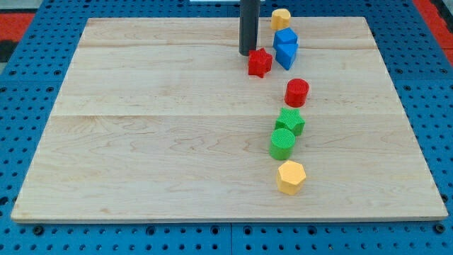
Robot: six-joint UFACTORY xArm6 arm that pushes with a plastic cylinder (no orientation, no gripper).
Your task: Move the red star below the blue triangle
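The red star [260,62] lies near the view's top, right of centre. The blue triangle [286,54] sits just to its right, nearly touching it, with a blue cube [284,37] directly above the triangle. My tip [248,53] comes down just up and left of the red star, close against its upper left edge. The rod stands upright and reaches out of the view's top.
A yellow block [281,18] sits above the blue cube. Below the star run a red cylinder [296,92], a green star [290,121], a green cylinder [282,143] and a yellow hexagon [290,176]. The wooden board [141,127] rests on a blue pegboard.
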